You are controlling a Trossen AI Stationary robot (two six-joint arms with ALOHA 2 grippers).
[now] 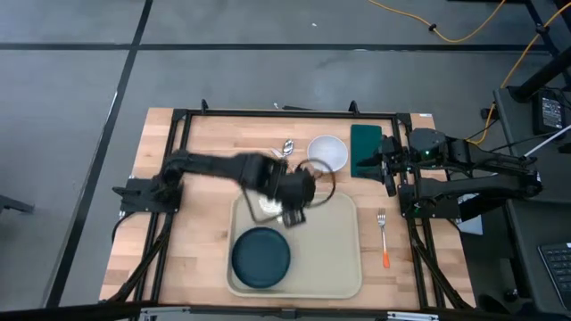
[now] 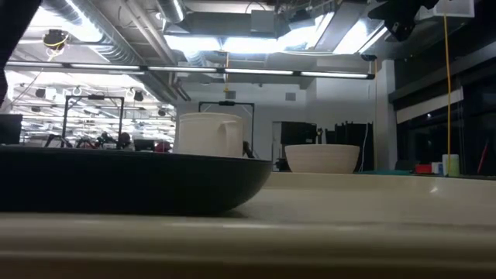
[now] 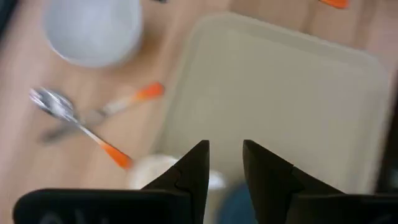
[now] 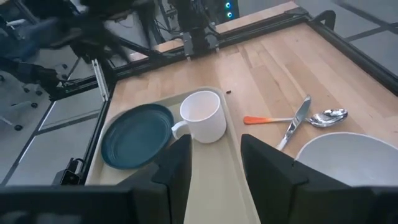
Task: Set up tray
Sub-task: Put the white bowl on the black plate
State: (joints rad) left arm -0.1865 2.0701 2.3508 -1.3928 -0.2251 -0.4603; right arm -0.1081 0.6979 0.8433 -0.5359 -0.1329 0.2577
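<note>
The beige tray (image 1: 330, 259) lies at the table's near middle. On it rest a dark blue plate (image 1: 260, 257) and, at its far left corner, a white mug (image 4: 202, 115), upright on its base. My left gripper (image 3: 225, 149) hangs open above the tray's far left part, just past the mug (image 3: 155, 173), with nothing between its fingers; in the high view it (image 1: 303, 198) is blurred. My right gripper (image 4: 214, 149) waits open at the table's right edge (image 1: 390, 169), also with nothing between its fingers.
Beyond the tray's far edge lie a white bowl (image 1: 327, 152), a dark green napkin (image 1: 366, 149), and a spoon and knife (image 4: 308, 118) with orange handles. An orange-handled fork (image 1: 383, 239) lies right of the tray. A black frame (image 1: 285, 113) rims the table.
</note>
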